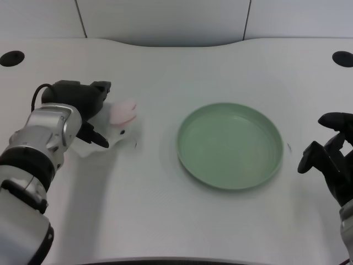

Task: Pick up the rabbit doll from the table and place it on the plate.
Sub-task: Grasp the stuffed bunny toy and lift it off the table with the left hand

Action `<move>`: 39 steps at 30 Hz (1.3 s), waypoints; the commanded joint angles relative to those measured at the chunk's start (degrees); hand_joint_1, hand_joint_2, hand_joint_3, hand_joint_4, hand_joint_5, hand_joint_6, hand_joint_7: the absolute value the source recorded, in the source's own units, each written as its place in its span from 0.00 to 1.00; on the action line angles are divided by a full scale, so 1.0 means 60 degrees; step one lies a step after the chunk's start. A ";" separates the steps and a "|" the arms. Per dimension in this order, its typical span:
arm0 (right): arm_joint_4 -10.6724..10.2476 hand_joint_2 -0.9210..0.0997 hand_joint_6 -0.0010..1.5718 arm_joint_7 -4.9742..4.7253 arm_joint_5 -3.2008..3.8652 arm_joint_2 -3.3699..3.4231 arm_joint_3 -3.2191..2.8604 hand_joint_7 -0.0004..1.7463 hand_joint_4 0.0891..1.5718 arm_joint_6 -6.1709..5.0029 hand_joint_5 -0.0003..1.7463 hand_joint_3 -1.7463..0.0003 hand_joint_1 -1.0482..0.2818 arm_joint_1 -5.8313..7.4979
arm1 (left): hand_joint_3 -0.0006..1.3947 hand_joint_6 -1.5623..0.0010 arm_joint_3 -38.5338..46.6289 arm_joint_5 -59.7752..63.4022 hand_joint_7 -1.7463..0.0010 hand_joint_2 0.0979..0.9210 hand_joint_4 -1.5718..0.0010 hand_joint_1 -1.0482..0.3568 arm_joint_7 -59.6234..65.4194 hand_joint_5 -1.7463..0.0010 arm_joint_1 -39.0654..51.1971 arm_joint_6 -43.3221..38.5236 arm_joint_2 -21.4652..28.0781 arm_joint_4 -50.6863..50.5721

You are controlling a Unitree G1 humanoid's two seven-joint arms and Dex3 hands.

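Reaching across the left side of the desk (165,221), the left robot hand (83,107) sits directly against the rabbit doll (118,124), with one dark finger above the doll's pink-and-white end and another curled below its white body. The fingers bracket the doll, but they are spread wide open, so the doll is not grasped.

The rabbit doll lies on the desk at the left, well apart from the plate (190,160). Much of its body is hidden behind the left robot hand. It appears to be a small plush item: judged light, soft and compressible, not fragile and not slippery. A fabric surface should give good friction. The recommended hold is around the thicker white body rather than the pink ear or head end, which would likely fold or slip out. A soft body can sag or rotate in a loose hold, so firm closure is advised before lifting.

The plate is a shallow round green dish with a low raised rim, resting flat at centre right. Nothing is in it. Its low rim should allow release from a small height.

The right robot hand (331,157) rests at the right edge, beside the plate and apart from it.
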 commanded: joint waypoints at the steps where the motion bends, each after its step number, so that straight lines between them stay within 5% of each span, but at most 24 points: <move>1: -0.0183 0.00 0.20 0.0131 0.0168 -0.0088 -0.0080 1.00 0.62 -0.0014 1.00 0.24 0.57 0.0268 | 0.00 0.94 -0.0083 0.0015 0.98 0.94 0.93 0.13 0.0060 0.96 -0.0053 0.0076 -0.0059 0.0304; 3: -0.0199 0.00 0.20 0.0197 0.0317 -0.0077 -0.0147 1.00 0.62 0.0040 1.00 0.24 0.57 0.0278 | 0.00 0.93 -0.0102 -0.0004 0.97 0.93 0.91 0.13 -0.0056 0.95 -0.0040 0.0073 -0.0101 0.0423; 7: -0.0218 0.00 0.21 0.0057 0.0139 -0.0167 -0.0076 1.00 0.62 0.0118 1.00 0.24 0.57 0.0267 | 0.00 0.92 -0.0144 -0.0030 0.97 0.92 0.92 0.11 -0.0302 0.95 -0.0049 0.0139 -0.0146 0.0550; 10: -0.0253 0.00 0.22 0.0171 0.0430 -0.0099 -0.0176 1.00 0.61 0.0159 1.00 0.24 0.57 0.0257 | 0.00 0.92 -0.0135 -0.0111 0.97 0.90 0.92 0.10 -0.0803 0.95 -0.0042 -0.0039 -0.0083 0.0566; 15: -0.0271 0.00 0.23 0.0228 0.0395 -0.0170 -0.0142 1.00 0.61 0.0120 1.00 0.24 0.57 0.0314 | 0.00 0.93 -0.0061 -0.0264 0.98 0.88 0.95 0.09 -0.1609 0.96 -0.0138 -0.0040 -0.0037 0.0536; 17: -0.0233 0.00 0.23 0.0321 0.0356 -0.0165 -0.0137 1.00 0.61 -0.0092 1.00 0.24 0.58 0.0374 | 0.00 0.93 -0.0035 -0.0321 0.98 0.87 0.96 0.09 -0.1931 0.96 -0.0168 0.0027 -0.0022 0.0484; 19: -0.0220 0.00 0.26 0.0326 0.0354 -0.0133 -0.0162 1.00 0.63 -0.0176 1.00 0.24 0.58 0.0407 | 0.00 0.93 -0.0079 -0.0316 0.98 0.86 0.97 0.12 -0.1961 0.96 -0.0144 0.0029 0.0000 0.0433; 23: -0.0477 0.00 0.28 0.0177 0.0595 -0.0044 -0.0245 1.00 0.65 0.0163 1.00 0.25 0.55 0.0473 | 0.00 0.90 -0.0163 -0.0236 0.97 0.85 0.93 0.18 -0.1518 0.93 0.0011 -0.0077 0.0012 0.0417; 25: -0.0606 0.00 0.27 0.0071 0.0532 -0.0044 -0.0219 1.00 0.64 0.0250 1.00 0.26 0.55 0.0524 | 0.00 0.87 -0.0288 -0.0075 0.96 0.85 0.88 0.22 -0.0738 0.91 0.0193 -0.0228 0.0034 0.0407; 26: -0.0651 0.00 0.26 0.0063 0.0534 -0.0038 -0.0217 1.00 0.63 0.0250 1.00 0.25 0.57 0.0551 | 0.00 0.77 -0.0315 -0.0025 0.92 0.82 0.81 0.32 -0.0179 0.87 0.0332 -0.0362 0.0056 0.0401; 29: -0.0720 0.00 0.24 0.0174 0.0506 -0.0086 -0.0163 1.00 0.60 0.0165 1.00 0.24 0.57 0.0634 | 0.00 0.66 -0.0456 0.0164 0.90 0.82 0.79 0.43 0.0707 0.72 0.0497 -0.0485 0.0079 0.0485; 32: -0.0701 0.00 0.23 0.0262 0.0474 -0.0117 -0.0130 1.00 0.61 0.0072 1.00 0.22 0.57 0.0665 | 0.00 0.64 -0.0613 0.0314 0.76 0.85 0.84 0.52 0.1052 0.56 0.0499 -0.0642 0.0162 0.0569; 33: -0.0683 0.00 0.23 0.0228 0.0529 -0.0084 -0.0170 1.00 0.61 0.0104 1.00 0.23 0.56 0.0652 | 0.00 0.71 -0.0679 0.0371 0.53 0.90 0.83 0.54 0.1237 0.48 0.0517 -0.0764 0.0227 0.0586; 35: -0.0722 0.00 0.24 0.0081 0.0647 0.0014 -0.0250 1.00 0.61 0.0219 1.00 0.24 0.55 0.0619 | 0.00 0.79 -0.0702 0.0396 0.32 0.96 0.83 0.55 0.1490 0.35 0.0547 -0.1029 0.0340 0.0629; 38: -0.0726 0.00 0.28 0.0278 0.0495 -0.0099 -0.0110 1.00 0.63 0.0012 1.00 0.23 0.56 0.0690 | 0.01 0.83 -0.0654 0.0335 0.22 0.99 0.84 0.57 0.1558 0.20 0.0543 -0.1230 0.0444 0.0706; 39: -0.0764 0.00 0.30 0.0260 0.0502 -0.0113 -0.0100 1.00 0.65 0.0081 1.00 0.22 0.56 0.0701 | 0.01 0.81 -0.0611 0.0295 0.24 1.00 0.83 0.58 0.1670 0.19 0.0565 -0.1314 0.0486 0.0715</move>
